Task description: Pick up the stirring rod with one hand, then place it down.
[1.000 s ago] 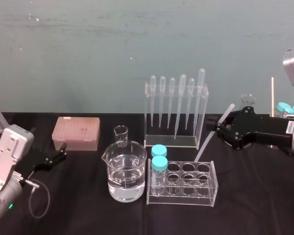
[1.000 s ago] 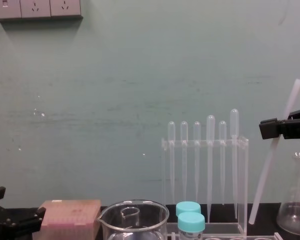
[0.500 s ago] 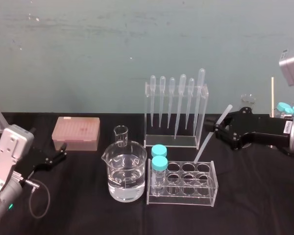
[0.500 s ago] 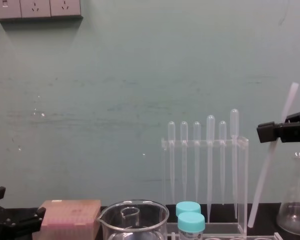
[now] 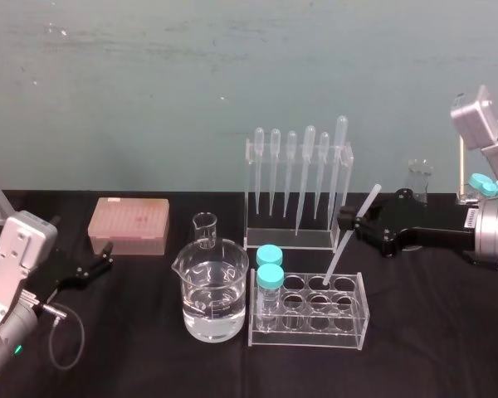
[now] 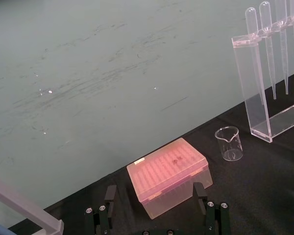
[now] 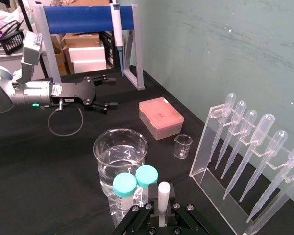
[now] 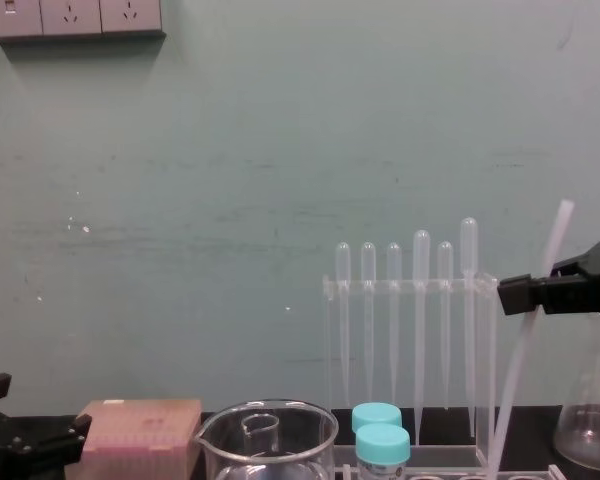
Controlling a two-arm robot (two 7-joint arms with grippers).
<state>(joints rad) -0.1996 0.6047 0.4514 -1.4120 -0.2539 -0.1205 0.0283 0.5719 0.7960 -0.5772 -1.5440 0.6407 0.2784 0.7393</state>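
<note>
Fingers (image 5: 347, 220) of right gripper (image 5: 354, 224) clamped on stirring rod (image 5: 335, 265) above mid-length, fair balance point; rod tilted toward 1 o'clock, tip at tube rack (image 5: 349, 336); likely light, stiff, slick, brittle; left gripper (image 5: 108, 255) idle at 8 o'clock, fingers apart.

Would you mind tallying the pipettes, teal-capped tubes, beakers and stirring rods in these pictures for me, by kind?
pipettes: 6
teal-capped tubes: 2
beakers: 2
stirring rod: 1, held in the right hand
Total: 11
</note>
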